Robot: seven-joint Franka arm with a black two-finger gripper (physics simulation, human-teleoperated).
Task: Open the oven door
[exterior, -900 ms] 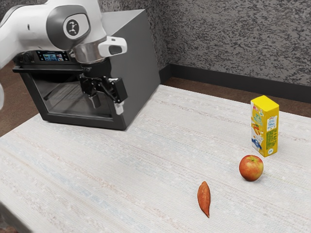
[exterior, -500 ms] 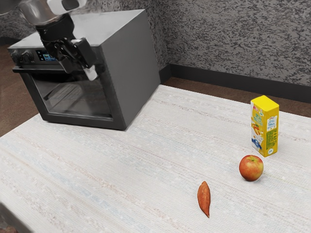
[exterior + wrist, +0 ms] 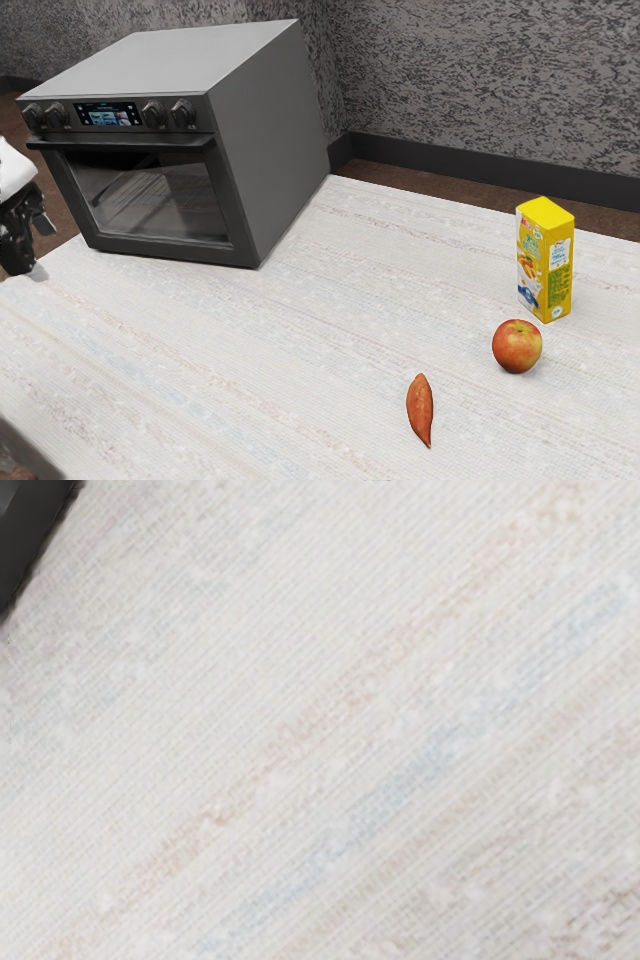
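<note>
Black-framed and shut, the oven door stood near my gripper in the exterior view, towards that view's right, its handle untouched and higher than my parted, empty fingers. All the opening remained to do. Beneath me, the wrist view showed pale tabletop.

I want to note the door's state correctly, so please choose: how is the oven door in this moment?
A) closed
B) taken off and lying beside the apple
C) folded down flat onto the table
A: the oven door stands upright against the oven's front, its handle just below the control knobs.
</note>
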